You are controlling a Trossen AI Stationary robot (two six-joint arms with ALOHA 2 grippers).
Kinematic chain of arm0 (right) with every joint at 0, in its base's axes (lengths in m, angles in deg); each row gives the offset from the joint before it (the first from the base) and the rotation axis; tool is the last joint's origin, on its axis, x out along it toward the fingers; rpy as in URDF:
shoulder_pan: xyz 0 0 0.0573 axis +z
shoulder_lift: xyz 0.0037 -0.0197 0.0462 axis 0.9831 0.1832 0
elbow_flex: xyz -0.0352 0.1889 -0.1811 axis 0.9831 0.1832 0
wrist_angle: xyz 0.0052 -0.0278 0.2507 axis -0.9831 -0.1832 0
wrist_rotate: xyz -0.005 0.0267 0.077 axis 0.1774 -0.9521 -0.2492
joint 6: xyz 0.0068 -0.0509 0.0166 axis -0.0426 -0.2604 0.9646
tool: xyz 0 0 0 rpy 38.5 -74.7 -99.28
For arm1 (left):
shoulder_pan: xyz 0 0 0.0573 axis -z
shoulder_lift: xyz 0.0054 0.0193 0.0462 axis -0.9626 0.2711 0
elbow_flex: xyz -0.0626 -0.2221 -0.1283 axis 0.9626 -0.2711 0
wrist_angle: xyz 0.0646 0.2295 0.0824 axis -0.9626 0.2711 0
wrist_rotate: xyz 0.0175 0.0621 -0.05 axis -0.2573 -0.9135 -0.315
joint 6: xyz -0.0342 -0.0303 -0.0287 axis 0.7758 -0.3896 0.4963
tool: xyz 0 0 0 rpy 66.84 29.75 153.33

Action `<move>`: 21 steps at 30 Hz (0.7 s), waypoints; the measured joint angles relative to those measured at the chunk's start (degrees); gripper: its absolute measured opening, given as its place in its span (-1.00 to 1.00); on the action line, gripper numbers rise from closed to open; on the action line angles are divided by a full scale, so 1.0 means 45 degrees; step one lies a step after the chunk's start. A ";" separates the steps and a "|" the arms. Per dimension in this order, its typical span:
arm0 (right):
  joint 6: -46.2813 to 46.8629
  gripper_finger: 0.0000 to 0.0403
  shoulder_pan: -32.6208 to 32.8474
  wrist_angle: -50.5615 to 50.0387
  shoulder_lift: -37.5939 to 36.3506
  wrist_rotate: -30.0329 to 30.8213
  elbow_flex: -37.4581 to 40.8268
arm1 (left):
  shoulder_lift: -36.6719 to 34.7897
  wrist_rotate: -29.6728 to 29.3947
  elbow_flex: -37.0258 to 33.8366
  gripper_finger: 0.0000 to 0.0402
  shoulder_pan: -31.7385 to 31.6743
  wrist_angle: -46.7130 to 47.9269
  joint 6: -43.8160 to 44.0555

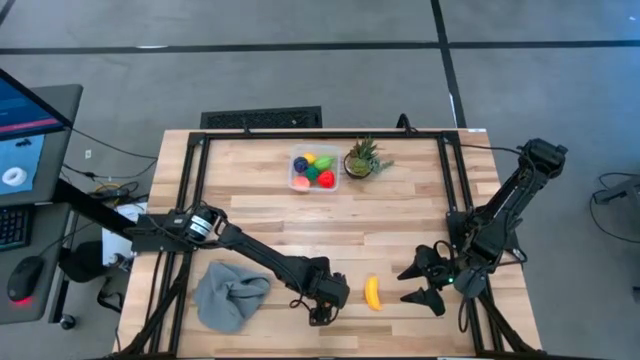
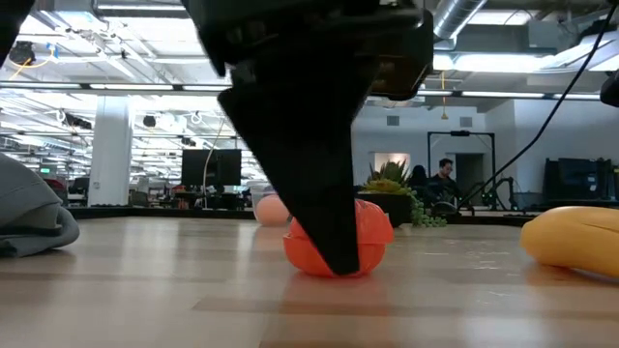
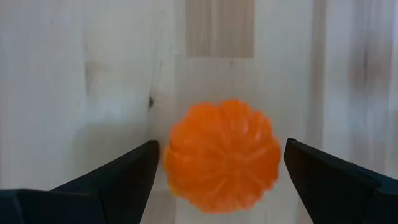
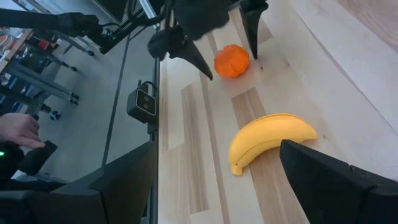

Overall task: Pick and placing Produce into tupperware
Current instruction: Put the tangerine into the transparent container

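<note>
Room beyond your pale wooden table (image 1: 250,200): open office, monitors, a seated person. Crumpled grey cloth (image 1: 230,293) near the front edge. Left gripper (image 3: 217,168) spread wide astride the ribbed orange fruit (image 3: 221,155), fingers not touching. Right gripper (image 1: 428,282) wide, near the yellow banana (image 1: 372,292). Small clear rectangular tupperware (image 1: 313,170), far side, holds coloured produce, kinds unreadable. From above, the arm hides the orange.

The right gripper (image 4: 211,180) hangs with its fingers spread wide — a banana (image 4: 268,140) lies on the table (image 4: 348,74) just ahead of them, nearer one fingertip. Farther out, the left gripper (image 4: 229,38) straddles an orange (image 4: 232,61), tips either side. Off the table edge — a person's hand (image 4: 18,129) on a dark device.
</note>
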 joint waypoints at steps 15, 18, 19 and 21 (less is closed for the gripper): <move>0.0097 0.80 -0.0015 -0.0076 0.0000 -0.0005 0.0000 | 0.0217 -0.0206 0.0037 0.41 -0.0017 -0.0163 0.0376; 0.0097 0.80 -0.0015 -0.0076 0.0000 -0.0010 0.0000 | 0.0222 -0.0231 0.0029 0.31 -0.0025 -0.0149 0.0376; 0.0097 0.80 -0.0015 -0.0072 0.0000 -0.0006 0.0000 | 0.0222 -0.0226 0.0029 0.27 -0.0029 -0.0149 0.0376; 0.0097 0.80 -0.0015 -0.0076 0.0000 -0.0005 0.0000 | 0.0227 -0.0231 0.0029 0.22 -0.0029 -0.0135 0.0376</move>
